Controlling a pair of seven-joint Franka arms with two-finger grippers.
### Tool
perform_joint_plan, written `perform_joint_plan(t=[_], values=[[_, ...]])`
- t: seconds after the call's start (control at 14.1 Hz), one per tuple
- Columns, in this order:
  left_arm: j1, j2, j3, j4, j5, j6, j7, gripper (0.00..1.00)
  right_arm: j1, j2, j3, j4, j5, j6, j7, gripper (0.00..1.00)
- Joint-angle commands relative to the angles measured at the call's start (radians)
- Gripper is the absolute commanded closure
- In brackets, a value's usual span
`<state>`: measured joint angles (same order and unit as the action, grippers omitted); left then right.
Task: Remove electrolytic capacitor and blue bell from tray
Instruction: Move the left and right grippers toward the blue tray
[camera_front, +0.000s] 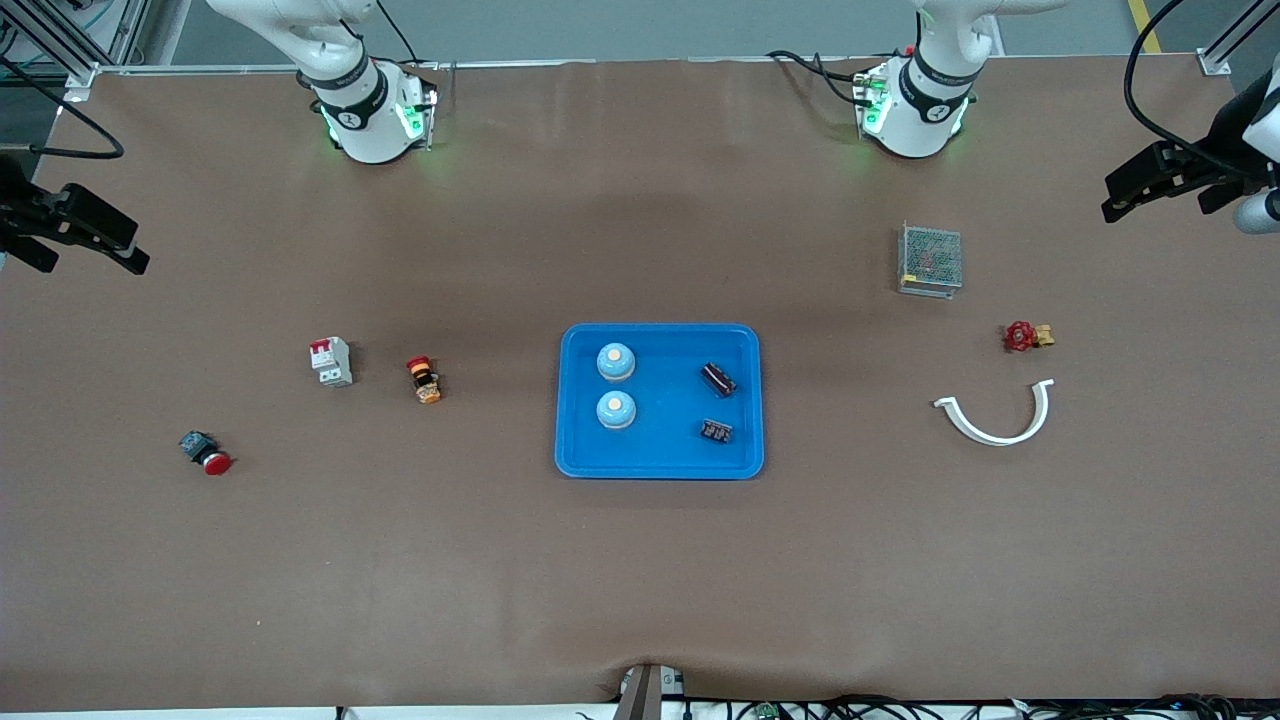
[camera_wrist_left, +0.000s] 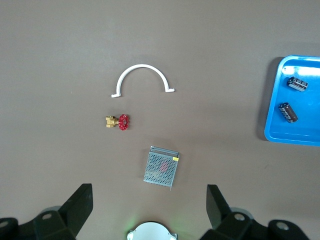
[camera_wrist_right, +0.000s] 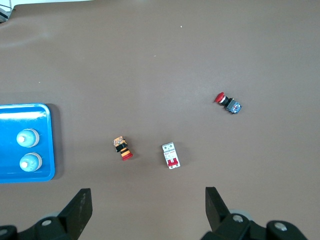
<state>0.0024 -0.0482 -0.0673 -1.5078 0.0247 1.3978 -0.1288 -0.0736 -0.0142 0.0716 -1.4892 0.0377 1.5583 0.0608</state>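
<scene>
Tray (camera_front: 659, 464): glossy blue plastic, rounded corners, raised rim; centre of the front view, on the brown matte table (camera_front: 640, 560).
Bells (camera_front: 616, 361) (camera_front: 616, 409): two pale blue domes with light buttons on top, in the tray's half toward the right arm's end, one nearer the camera.
Capacitors (camera_front: 718, 378) (camera_front: 716, 430): two dark cylinders lying on their sides, in the tray's other half; markings too small to read.
Left gripper (camera_front: 1150, 185): black, raised at the frame's upper right edge, fingers spread wide, holding nothing; well apart from the tray.
Right gripper (camera_front: 85, 232): black, raised at the upper left edge, fingers likewise apart and empty; well away from the tray.
Left end: perforated metal box (camera_front: 930, 259), red-handled brass valve (camera_front: 1024, 336), white curved clip (camera_front: 997, 417).
Right end: white circuit breaker (camera_front: 331, 361), two red-capped push buttons (camera_front: 424, 379) (camera_front: 206, 453).
</scene>
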Motion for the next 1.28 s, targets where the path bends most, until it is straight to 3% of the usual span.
perform_joint_plan(t=[0.0, 0.43, 0.78, 1.0, 1.21], values=[[0.002, -0.001, -0.002, 0.017, -0.002, -0.020, 0.014, 0.00, 0.002, -0.001, -0.003, -0.003, 0.016, 0.000, 0.013, 0.00], [-0.012, 0.008, -0.006, 0.015, 0.046, -0.020, 0.000, 0.00, 0.003, -0.001, -0.003, -0.003, 0.018, 0.000, 0.013, 0.00], [-0.010, 0.056, -0.121, -0.014, 0.041, -0.020, -0.174, 0.00, -0.027, -0.006, -0.007, -0.092, 0.040, 0.063, 0.068, 0.00], [-0.010, 0.102, -0.195, -0.070, -0.007, 0.006, -0.357, 0.00, -0.037, -0.013, -0.009, -0.195, 0.059, 0.132, 0.063, 0.00], [-0.007, 0.110, -0.241, -0.184, -0.061, 0.125, -0.469, 0.00, -0.034, -0.015, -0.009, -0.296, 0.059, 0.204, 0.079, 0.00]])
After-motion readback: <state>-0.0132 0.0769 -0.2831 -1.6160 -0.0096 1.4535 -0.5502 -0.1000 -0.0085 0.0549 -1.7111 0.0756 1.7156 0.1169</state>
